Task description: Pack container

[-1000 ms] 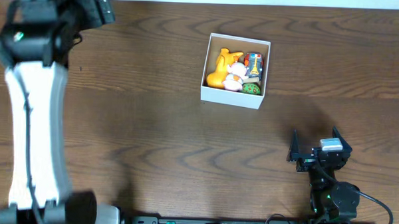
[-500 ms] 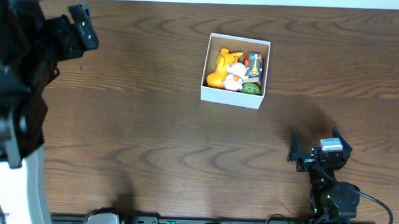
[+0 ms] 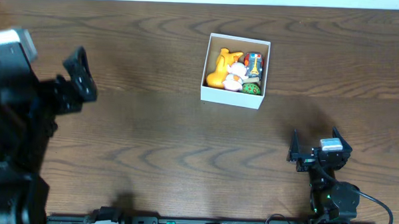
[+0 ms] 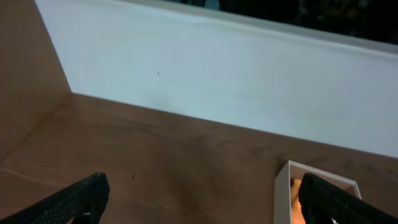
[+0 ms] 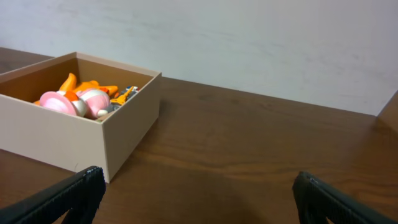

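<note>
My left hand (image 3: 72, 87) hangs spread and empty over the left of the worktop (image 3: 152, 143), and my right hand (image 3: 315, 148) sits spread and empty at the near right. The container (image 3: 230, 96) stands beyond centre, holding toys (image 3: 235, 72).

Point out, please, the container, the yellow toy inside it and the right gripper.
container (image 3: 230, 98): overhead view, on its white outer wall.
yellow toy (image 3: 221, 65): overhead view, on the middle of its body.
right gripper (image 3: 315, 135): overhead view, midway between its open fingertips.
</note>
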Motion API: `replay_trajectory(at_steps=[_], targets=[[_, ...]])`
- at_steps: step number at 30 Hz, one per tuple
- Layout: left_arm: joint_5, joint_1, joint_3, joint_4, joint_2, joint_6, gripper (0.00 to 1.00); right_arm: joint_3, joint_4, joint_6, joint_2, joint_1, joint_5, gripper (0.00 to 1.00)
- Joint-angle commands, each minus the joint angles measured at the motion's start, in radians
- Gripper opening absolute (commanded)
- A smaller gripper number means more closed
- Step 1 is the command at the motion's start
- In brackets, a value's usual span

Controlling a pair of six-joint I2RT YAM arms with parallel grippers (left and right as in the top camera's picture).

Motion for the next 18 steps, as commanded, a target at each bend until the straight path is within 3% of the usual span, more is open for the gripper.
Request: replay_trajectory(at_steps=[1,10,18], targets=[[-0.013,0.0,-0.137,0.078,-0.094,0.006,0.98,-0.003,-0.002,0.018,-0.01,0.005,0.006,0.99],[-0.013,0.003,-0.459,0.207,-0.343,0.006,0.98,-0.003,-0.002,0.018,-0.01,0.005,0.006,0.99],[-0.013,0.035,-0.632,0.323,-0.504,0.006,0.98,-0.003,-0.002,0.018,-0.01,0.005,0.006,0.99]])
